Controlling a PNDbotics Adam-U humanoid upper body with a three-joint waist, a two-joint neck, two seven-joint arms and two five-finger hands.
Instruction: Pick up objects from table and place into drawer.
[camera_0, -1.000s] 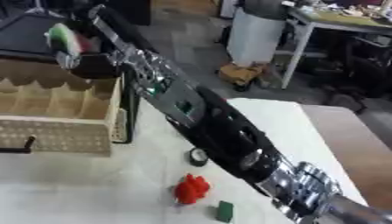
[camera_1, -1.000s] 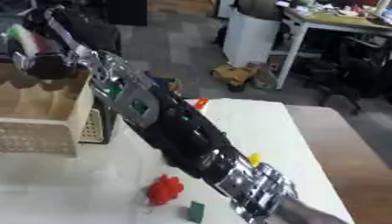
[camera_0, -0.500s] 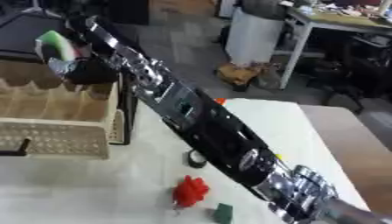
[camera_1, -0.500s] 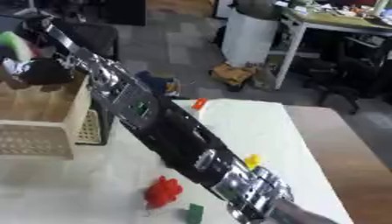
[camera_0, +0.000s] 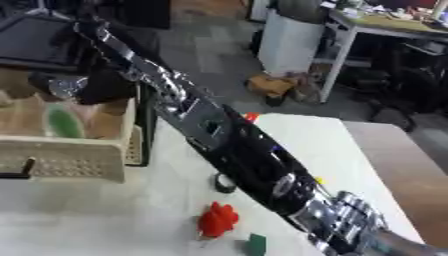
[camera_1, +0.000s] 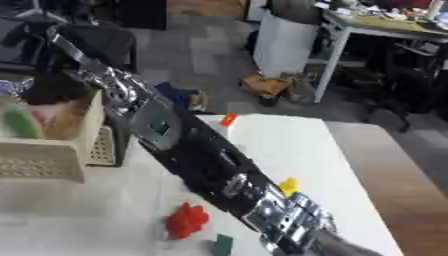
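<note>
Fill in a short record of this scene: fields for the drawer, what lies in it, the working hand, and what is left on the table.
Drawer: pale drawer, open, at table's left
Inside: a green object in a compartment
Working hand: right hand over the drawer; fingers hard to make out
Left hand: not visible
On table: red object, dark green block, black ring, yellow object, orange object
</note>
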